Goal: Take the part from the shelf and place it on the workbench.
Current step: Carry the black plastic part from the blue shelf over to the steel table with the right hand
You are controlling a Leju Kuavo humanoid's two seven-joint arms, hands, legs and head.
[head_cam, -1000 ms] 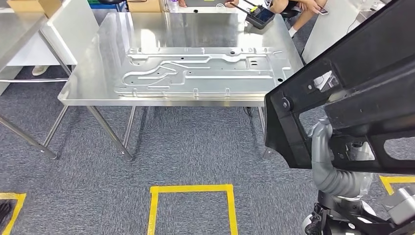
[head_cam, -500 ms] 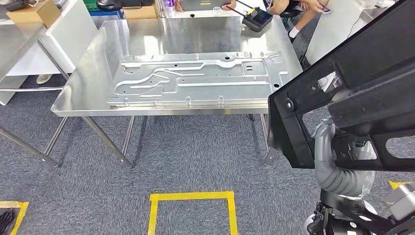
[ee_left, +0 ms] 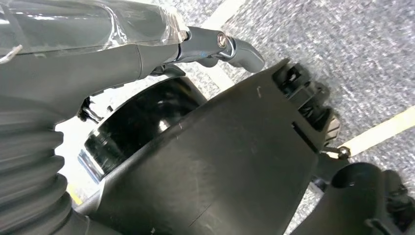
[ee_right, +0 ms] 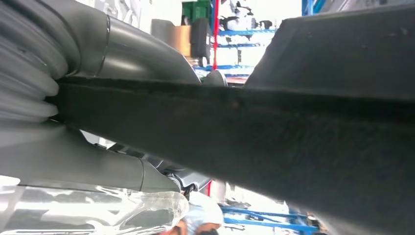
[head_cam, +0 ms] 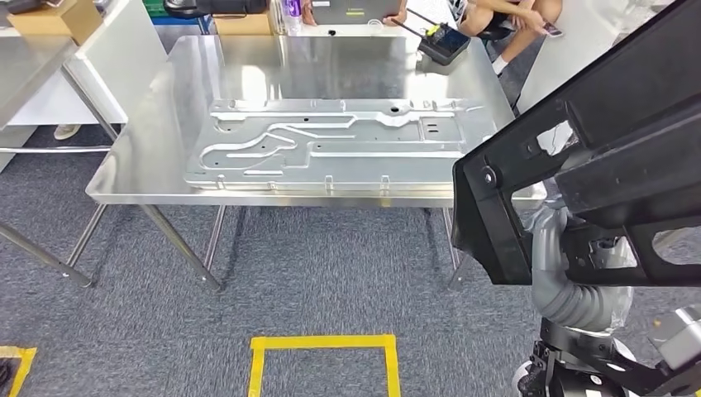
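We see grey carpet floor (head_cam: pixel 331 265), yellow tape square (head_cam: pixel 324 343), steel surface (head_cam: pixel 165 124) on angled legs, cardboard box (head_cam: pixel 45 18) beyond

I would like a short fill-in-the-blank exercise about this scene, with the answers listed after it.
1. The large part that the robot carries is ____ in colour.
2. A stamped ____ panel lies flat on the steel workbench.
3. The square of tape on the carpet is ____.
4. The carried part is not yet on the ____.

Missing words: black; metal; yellow; workbench

part (head_cam: pixel 612 124) black | workbench (head_cam: pixel 157 124) silver | carpet (head_cam: pixel 331 265) speckled grey | tape (head_cam: pixel 322 341) yellow
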